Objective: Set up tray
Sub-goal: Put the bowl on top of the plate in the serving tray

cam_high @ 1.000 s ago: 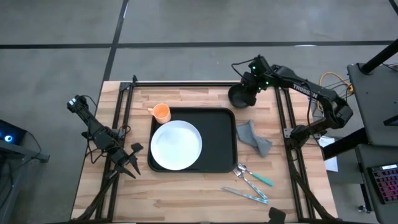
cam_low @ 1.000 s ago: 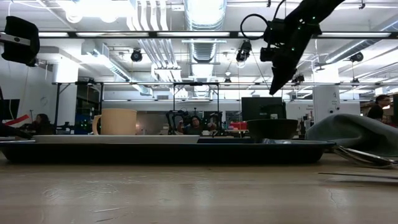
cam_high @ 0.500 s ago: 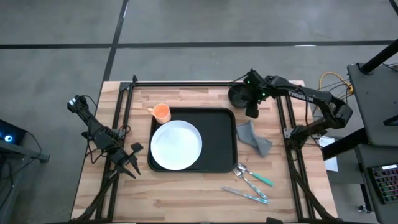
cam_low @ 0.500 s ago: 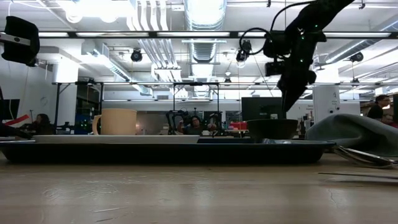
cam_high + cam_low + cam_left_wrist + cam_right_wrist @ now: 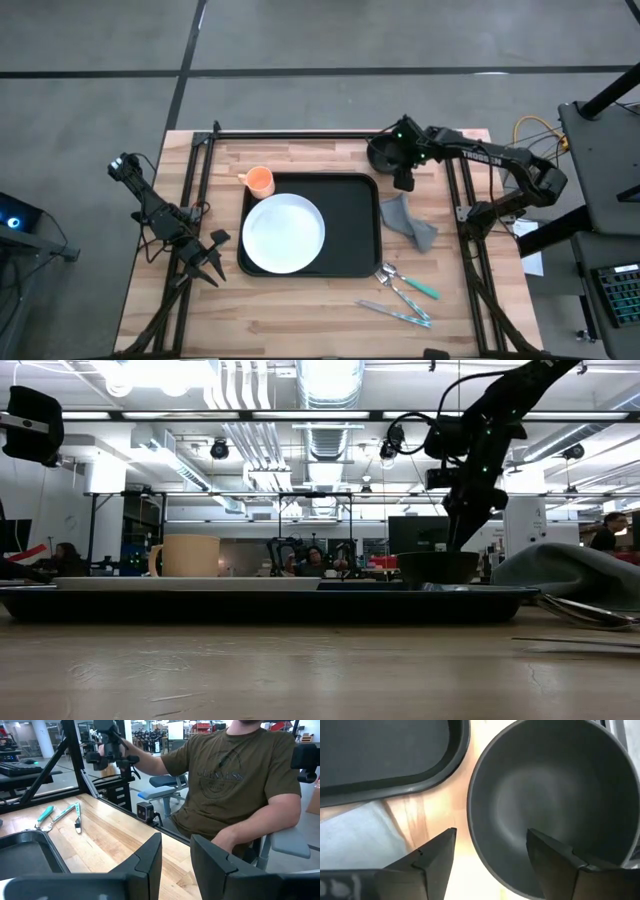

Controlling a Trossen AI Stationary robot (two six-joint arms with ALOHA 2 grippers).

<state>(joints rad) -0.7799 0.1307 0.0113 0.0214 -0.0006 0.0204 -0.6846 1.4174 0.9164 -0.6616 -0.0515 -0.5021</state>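
Observation:
The black tray (image 5: 355, 230) lies mid-table with a white plate (image 5: 283, 233) on its left part. A small black bowl (image 5: 383, 152) stands on the wood by its base, off the tray's far right corner. My right gripper (image 5: 403, 178) is open and points down over the bowl's near side. In the right wrist view (image 5: 490, 837) one finger stands outside the rim (image 5: 471, 837) and one inside, with a gap on each side. My left gripper (image 5: 210, 262) waits open (image 5: 175, 855) at the table's left edge.
An orange cup (image 5: 260, 181) stands on the tray, in its far left corner. A crumpled grey napkin (image 5: 408, 222) lies right of the tray, with cutlery (image 5: 405, 290) nearer the front edge. A seated person (image 5: 240, 780) is beyond the table.
My right gripper has moved from above the bowl's far side toward the table's near edge and down. It has tipped from slanting to nearly upright, and its fingers now reach the bowl's near rim. The bowl has stayed in place.

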